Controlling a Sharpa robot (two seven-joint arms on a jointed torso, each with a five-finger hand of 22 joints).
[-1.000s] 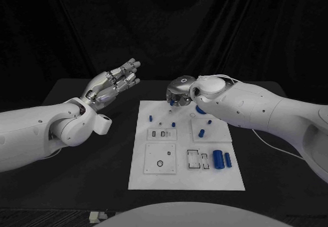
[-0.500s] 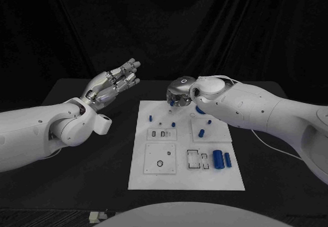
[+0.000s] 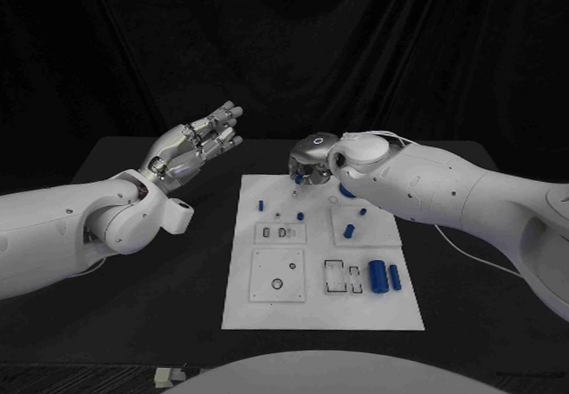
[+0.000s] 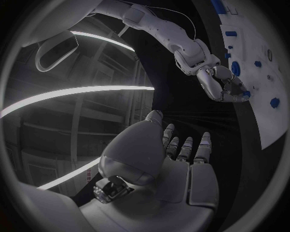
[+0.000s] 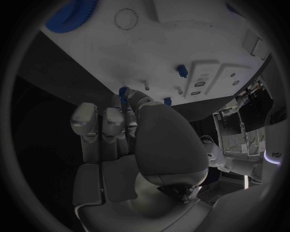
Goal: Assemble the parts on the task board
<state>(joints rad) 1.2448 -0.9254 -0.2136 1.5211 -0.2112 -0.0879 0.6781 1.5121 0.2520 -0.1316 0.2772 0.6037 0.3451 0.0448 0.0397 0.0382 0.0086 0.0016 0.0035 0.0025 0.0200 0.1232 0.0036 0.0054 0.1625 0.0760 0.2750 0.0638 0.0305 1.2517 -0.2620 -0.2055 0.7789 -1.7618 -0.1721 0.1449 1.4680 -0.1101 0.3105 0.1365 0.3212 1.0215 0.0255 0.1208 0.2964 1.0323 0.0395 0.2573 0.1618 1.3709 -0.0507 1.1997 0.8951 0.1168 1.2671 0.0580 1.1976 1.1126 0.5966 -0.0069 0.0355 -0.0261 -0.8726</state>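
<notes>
Head view: right hand curled down over the far edge of the task board; left hand raised well left, fingers spread, empty. Left wrist view: right fingertips pinch a small blue part just above the board. Right wrist view: same part between fingertips. Likely light, rigid, slippery; best gripped across its sides.

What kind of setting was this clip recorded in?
Most likely a robotics lab or test cell: a black table with dark drapes behind it, a white task board holding small blue parts, and long ceiling strip lights in the left wrist view.
</notes>
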